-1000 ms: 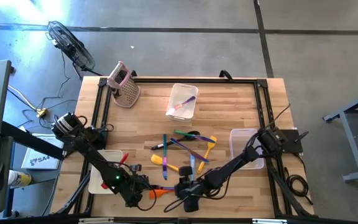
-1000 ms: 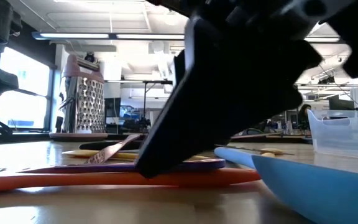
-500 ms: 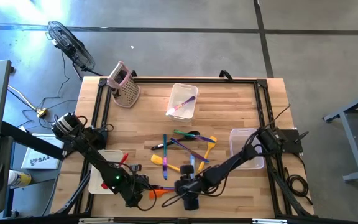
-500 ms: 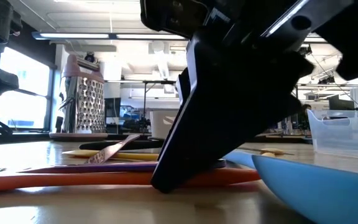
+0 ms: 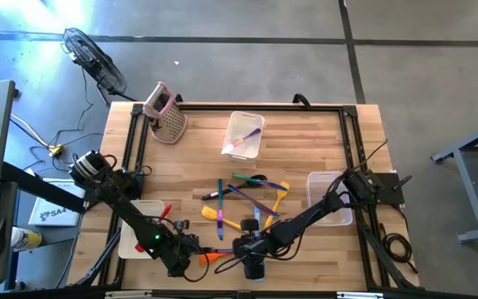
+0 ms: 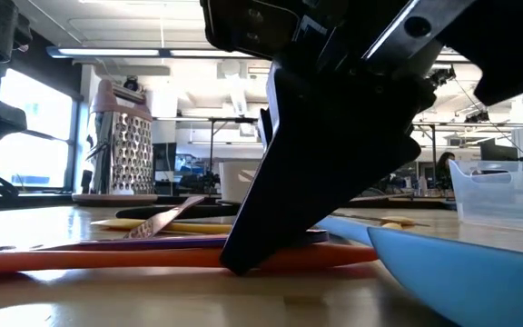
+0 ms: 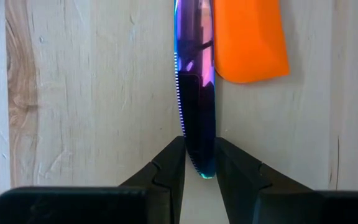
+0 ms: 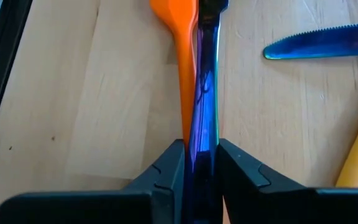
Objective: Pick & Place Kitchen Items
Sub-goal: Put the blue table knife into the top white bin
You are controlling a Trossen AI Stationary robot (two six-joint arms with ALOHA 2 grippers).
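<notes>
Lying flat near the table's (image 5: pixel 363 133) six-o'clock edge, purple knife (image 7: pixel 195 124) and orange spatula (image 8: pixel 180 62) side by side, long axes three-to-nine. Little free margin toward that edge; other utensils toward twelve. Left gripper (image 7: pixel 199 163) pinched on the knife's serrated tip. Right gripper (image 8: pixel 199 163) narrowed around the knife's other end, spatula handle alongside.
</notes>
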